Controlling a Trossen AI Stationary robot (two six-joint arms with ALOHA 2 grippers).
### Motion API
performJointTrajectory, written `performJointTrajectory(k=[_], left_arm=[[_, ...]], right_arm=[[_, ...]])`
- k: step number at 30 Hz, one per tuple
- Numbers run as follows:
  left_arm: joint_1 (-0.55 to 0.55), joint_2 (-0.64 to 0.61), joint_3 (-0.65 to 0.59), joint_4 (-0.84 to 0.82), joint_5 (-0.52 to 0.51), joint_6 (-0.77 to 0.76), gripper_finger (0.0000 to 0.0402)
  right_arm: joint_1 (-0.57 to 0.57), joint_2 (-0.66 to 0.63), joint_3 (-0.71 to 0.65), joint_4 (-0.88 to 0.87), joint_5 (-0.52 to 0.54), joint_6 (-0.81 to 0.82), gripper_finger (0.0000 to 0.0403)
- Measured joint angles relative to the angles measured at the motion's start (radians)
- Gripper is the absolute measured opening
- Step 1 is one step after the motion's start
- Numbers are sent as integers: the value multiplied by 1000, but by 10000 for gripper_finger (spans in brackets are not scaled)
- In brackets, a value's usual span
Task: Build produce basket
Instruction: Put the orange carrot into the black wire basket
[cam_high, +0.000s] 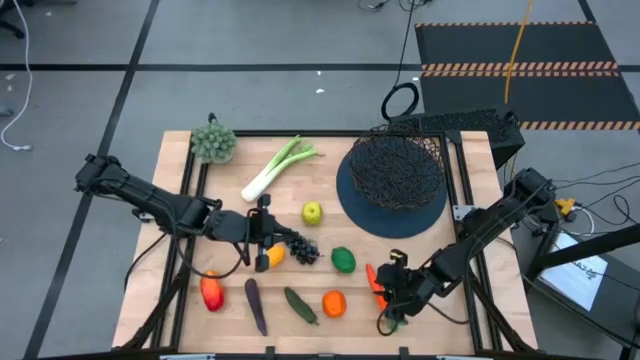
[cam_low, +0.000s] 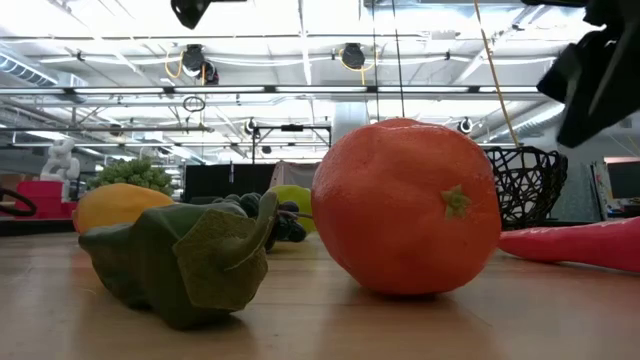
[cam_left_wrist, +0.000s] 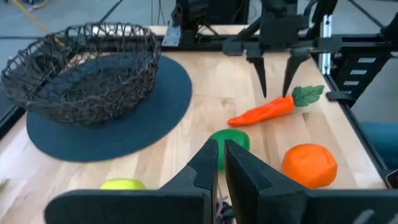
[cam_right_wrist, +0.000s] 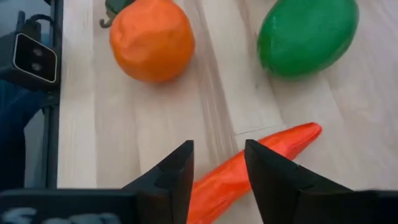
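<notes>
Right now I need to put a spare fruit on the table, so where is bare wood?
Bare wood lies between the bushy clump and the leek, and along the table edge left of the leek. It is crowded in the near row, from the red pepper to the carrot, and around the grapes.

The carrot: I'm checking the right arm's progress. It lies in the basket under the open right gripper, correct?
Not quite. The carrot lies on the bare table, not in the basket, under the open right gripper. The right wrist view shows this.
</notes>
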Motion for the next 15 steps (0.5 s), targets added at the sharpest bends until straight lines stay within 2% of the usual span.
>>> performJointTrajectory(k=[6,11,15], left_arm=[[8,-1,0,-3,0,0,31],[7,-2,0,-3,0,0,31],[7,-2,0,-2,0,0,31]], right_arm=[[10,30,0,-19,39,-55,222],[-7,77,0,-20,50,-2,284],[-20,121,0,-17,14,53,310]])
